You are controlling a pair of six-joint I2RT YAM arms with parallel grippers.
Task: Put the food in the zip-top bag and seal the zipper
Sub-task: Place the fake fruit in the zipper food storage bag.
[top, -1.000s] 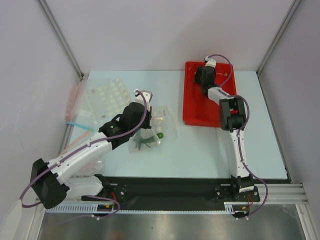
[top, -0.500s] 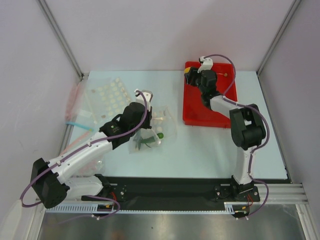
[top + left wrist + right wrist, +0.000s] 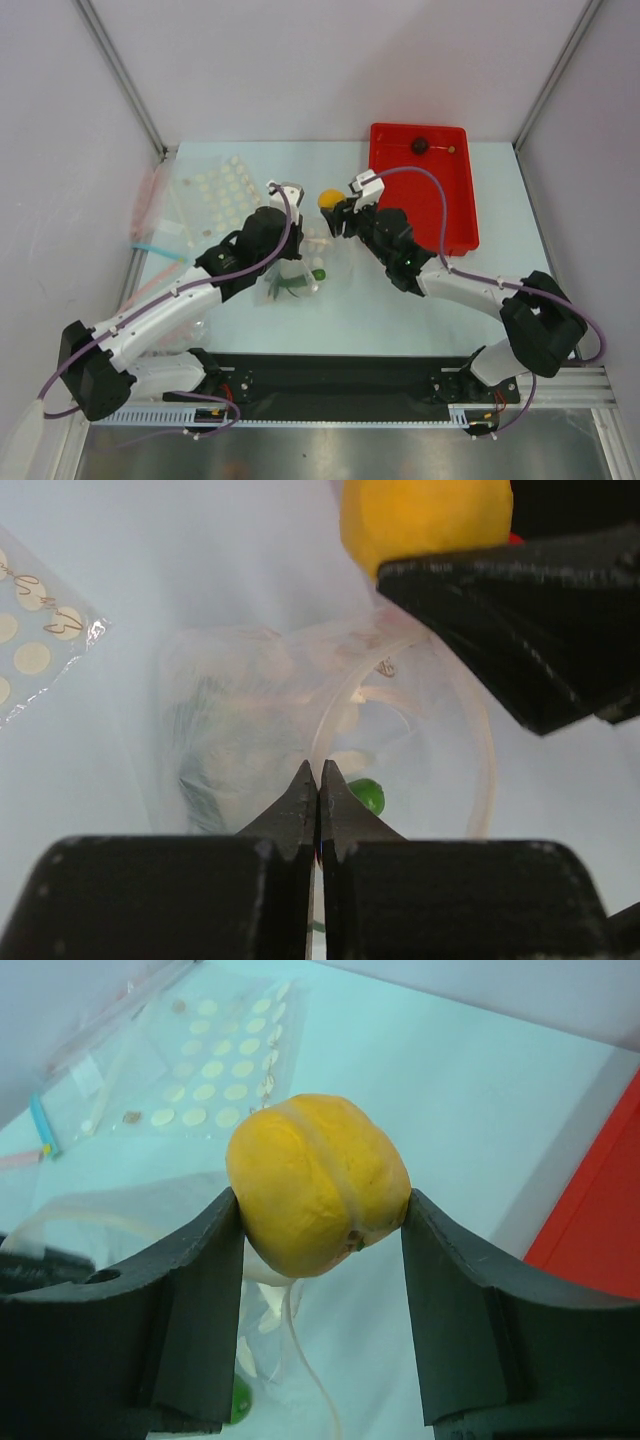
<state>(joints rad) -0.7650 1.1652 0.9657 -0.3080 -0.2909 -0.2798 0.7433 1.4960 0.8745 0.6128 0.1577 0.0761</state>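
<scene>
We see the yellow ball [image 3: 318, 1185] clamped between the two dark fingers of the right gripper [image 3: 320, 1210], which press on its left and right sides. From above, this ball [image 3: 329, 199] hangs in the air just beside the far edge of the zip-top bag [image 3: 300, 262], near the middle of the table [image 3: 400, 310]. The bag stands with its mouth open in a round shape, and the left gripper [image 3: 318, 785] has its fingers closed together on the near rim of that mouth. Inside the bag we see a green chili [image 3: 366, 796] and some thin green pieces. The maroon ball [image 3: 421, 146] lies in the red tray [image 3: 455, 215], at its far end. A flatter dotted bag [image 3: 215, 190] lies flat on the left
</scene>
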